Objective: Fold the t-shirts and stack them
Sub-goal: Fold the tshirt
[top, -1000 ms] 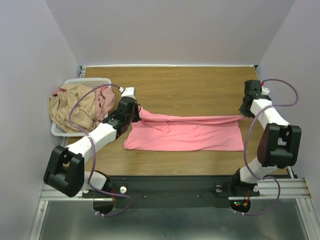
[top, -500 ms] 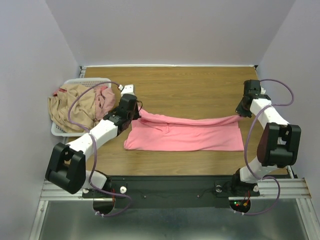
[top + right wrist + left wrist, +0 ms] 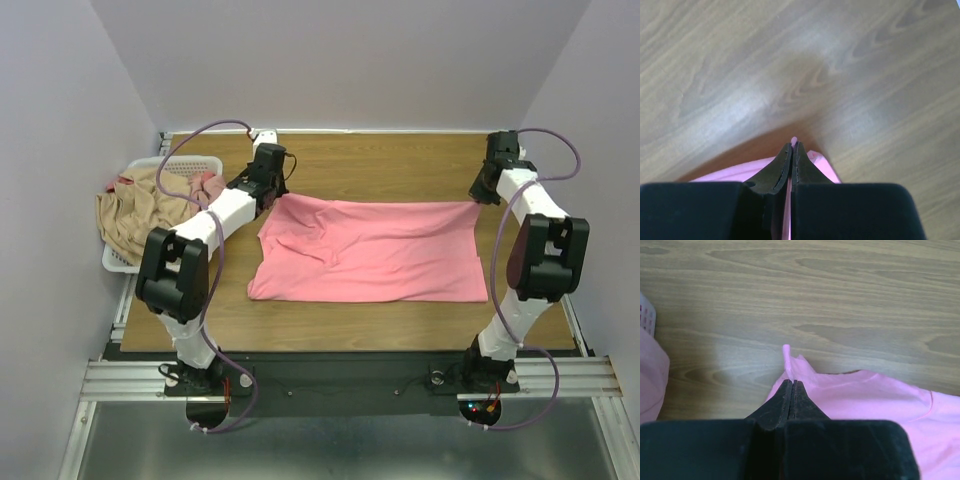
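Left gripper (image 3: 791, 384) pinches pink shirt (image 3: 370, 250) corner | right gripper (image 3: 793, 146) pinches other far corner | you see basket (image 3: 190, 160) with tan shirt (image 3: 135, 215) beside left arm (image 3: 225, 210)

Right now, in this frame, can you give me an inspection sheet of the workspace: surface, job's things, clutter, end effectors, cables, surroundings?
Surface: wooden tabletop, one shirt spread on it.
Job's things: salmon-pink cloth t-shirt spread out mid-table; tan-beige cloth shirt and dusty pink cloth shirt heaped unfolded in the basket.
Clutter: white slatted plastic basket at the table's left edge; nothing else seen.
End effectors: left end effector shut on the salmon-pink t-shirt's far left corner; right end effector shut on its far right corner.
Cables: purple cables loop along both arms.
Surroundings: pale walls on three sides; metal rail at the near edge.
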### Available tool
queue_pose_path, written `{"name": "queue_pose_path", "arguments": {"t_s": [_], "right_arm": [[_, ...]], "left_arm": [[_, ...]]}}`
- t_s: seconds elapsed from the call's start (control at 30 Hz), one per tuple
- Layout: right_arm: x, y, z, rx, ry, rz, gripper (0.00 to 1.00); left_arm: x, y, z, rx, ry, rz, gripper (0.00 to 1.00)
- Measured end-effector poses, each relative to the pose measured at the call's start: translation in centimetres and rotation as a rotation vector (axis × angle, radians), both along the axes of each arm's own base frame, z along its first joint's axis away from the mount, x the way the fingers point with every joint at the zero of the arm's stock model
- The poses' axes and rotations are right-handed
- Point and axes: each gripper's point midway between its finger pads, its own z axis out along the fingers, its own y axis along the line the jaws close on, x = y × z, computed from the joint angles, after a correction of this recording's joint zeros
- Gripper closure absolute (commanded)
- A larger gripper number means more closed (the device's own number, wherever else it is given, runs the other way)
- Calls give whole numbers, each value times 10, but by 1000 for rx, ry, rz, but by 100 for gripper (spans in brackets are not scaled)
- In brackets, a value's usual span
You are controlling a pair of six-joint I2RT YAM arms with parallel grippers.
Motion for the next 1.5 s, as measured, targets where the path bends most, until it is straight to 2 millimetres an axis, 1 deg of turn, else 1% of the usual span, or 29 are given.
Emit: {"name": "queue_pose_path", "arguments": {"t_s": [0.1,0.17,0.3,0.47,0.63,0.73,0.83,0.87,0.97,1.1,1.23,1.27,1.4,1.5], "right_arm": [[15,-2,-4,-8,0,15,100],[20,-2,-7,-5,6,26,100],[27,1,-12,6,14,55,100],[28,4,-16,13,25,82,100],[25,4,-18,13,30,83,99],[11,7,-24,26,50,81,100],[-7,11,-25,40,65,76,100],[-13,12,-26,44,69,72,100],[-29,15,-22,50,68,63,100],[-43,17,-15,55,51,49,99],[-59,17,-16,53,51,31,100],[-66,18,-18,53,60,23,100],[-83,18,-24,51,78,2,100],[-89,17,-29,47,92,-7,100]], "left_arm": [[15,2,-10,22,27,7,100],[22,6,-13,31,35,15,100],[33,16,-6,33,23,34,100],[39,19,3,28,7,31,100],[35,15,-2,14,21,6,100],[18,17,-16,5,51,-7,100],[-5,19,-27,-14,80,-23,100],[-16,20,-31,-27,93,-29,100],[-36,21,-31,-59,95,-38,100],[-57,21,-26,-108,69,-47,100],[-76,23,-28,-143,60,-48,100],[-82,21,-30,-159,57,-52,100],[-107,21,-47,-194,87,-54,100],[-123,21,-59,-213,111,-49,100]]}}
